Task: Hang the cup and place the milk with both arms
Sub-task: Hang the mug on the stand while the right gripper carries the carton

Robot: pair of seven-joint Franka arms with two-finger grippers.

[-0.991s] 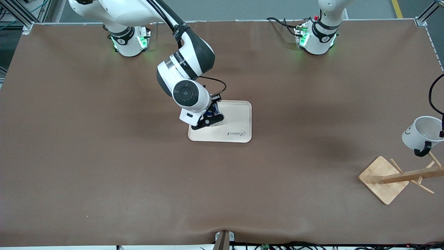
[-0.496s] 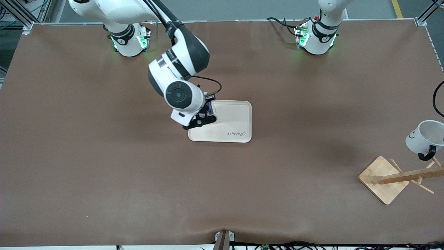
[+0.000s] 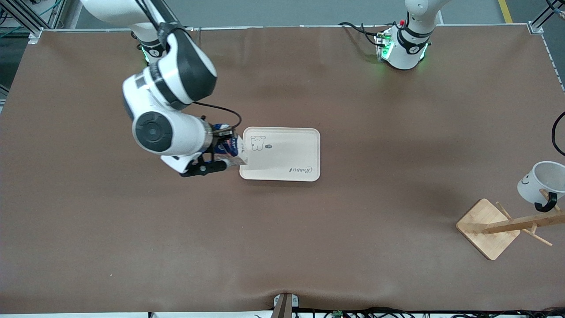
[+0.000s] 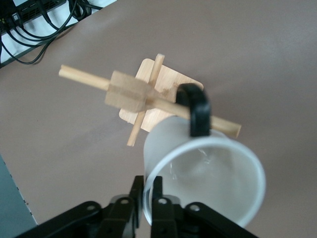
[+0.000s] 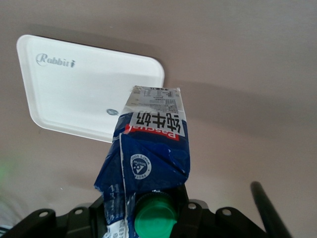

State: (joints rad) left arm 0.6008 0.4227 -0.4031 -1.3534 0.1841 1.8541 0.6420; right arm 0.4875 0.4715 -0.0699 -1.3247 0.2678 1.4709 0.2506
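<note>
My left gripper [image 4: 148, 192] is shut on the rim of the white cup [image 4: 208, 168]. The cup's black handle [image 4: 196, 110] sits over a peg of the wooden rack [image 4: 130, 92]. In the front view the cup [image 3: 545, 180] tilts at the rack's top, at the left arm's end of the table; the left gripper itself is out of that frame. My right gripper [image 3: 219, 155] is shut on the milk [image 3: 228, 147], held in the air by the white tray's [image 3: 287, 170] edge toward the right arm's end. In the right wrist view the milk [image 5: 153, 148] hangs from the gripper [image 5: 151, 210], green cap [image 5: 156, 216] between the fingers.
The tray holds nothing; it bears a small bear drawing and the word Rabbit, and also shows in the right wrist view [image 5: 74, 94]. The rack's square wooden base [image 3: 485, 229] stands near the table's corner. A black cable [image 3: 555, 132] hangs above the cup.
My right arm has swung from over the tray toward the right arm's end, carrying the milk with it. The cup has come down lower, its handle now on the rack's peg.
</note>
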